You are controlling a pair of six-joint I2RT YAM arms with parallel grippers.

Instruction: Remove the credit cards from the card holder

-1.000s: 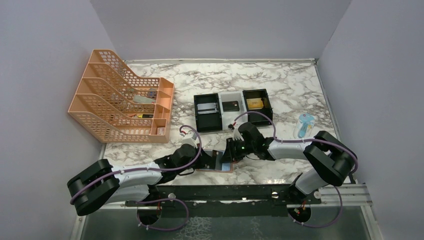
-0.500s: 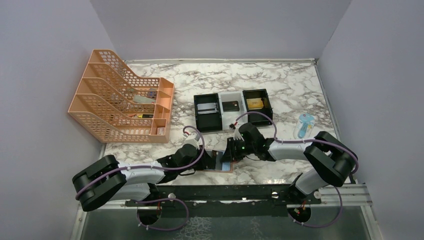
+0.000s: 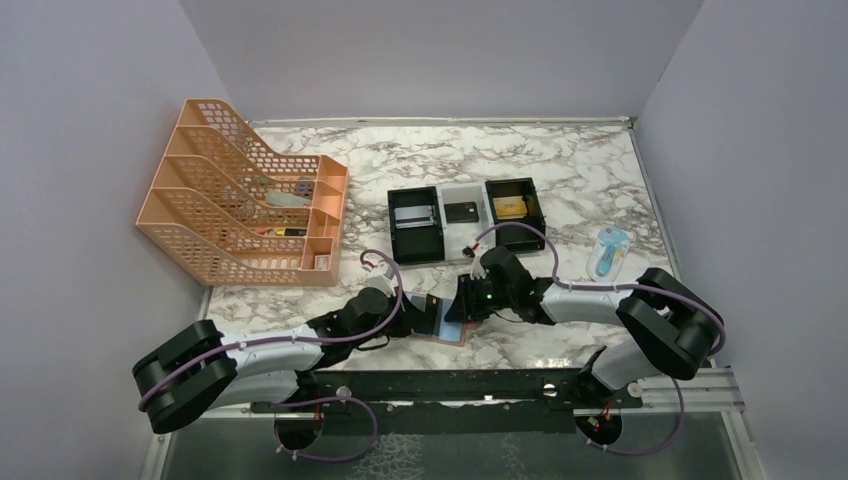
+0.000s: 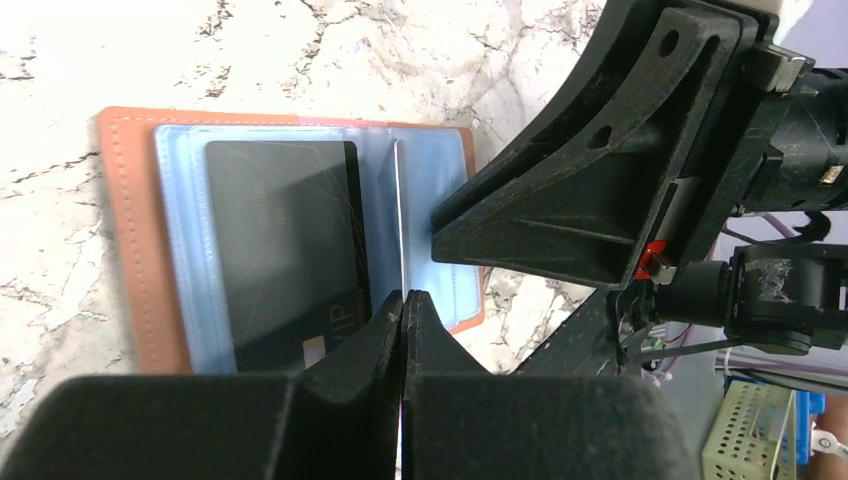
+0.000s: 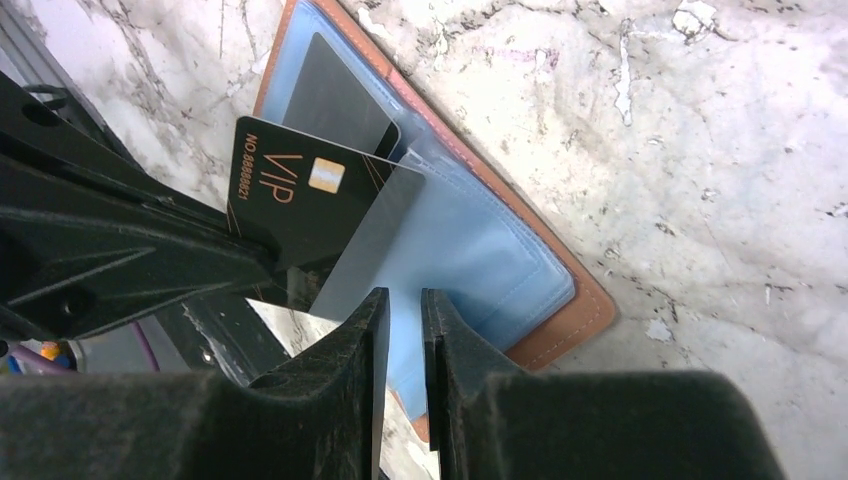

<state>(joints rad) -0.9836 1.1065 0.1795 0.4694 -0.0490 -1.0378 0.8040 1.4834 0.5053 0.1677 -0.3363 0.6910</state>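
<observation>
- Extraction under way: left gripper [image 4: 403, 303] clamped on black plastic VIP credit card [image 5: 290, 205], held above the open tan leather card holder [image 4: 125, 250] on the marble counter [image 5: 700, 150].
- Right gripper [image 5: 405, 300], jaws narrowly apart, at the blue lining; grip unclear.
- Second black card [image 4: 280, 250] sits pocketed; next move, I judge: carry the held one clear.

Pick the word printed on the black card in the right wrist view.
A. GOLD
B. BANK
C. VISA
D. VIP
D: the letters VIP stand in gold on the black card, which shows over the blue lining of the open card holder.
</observation>
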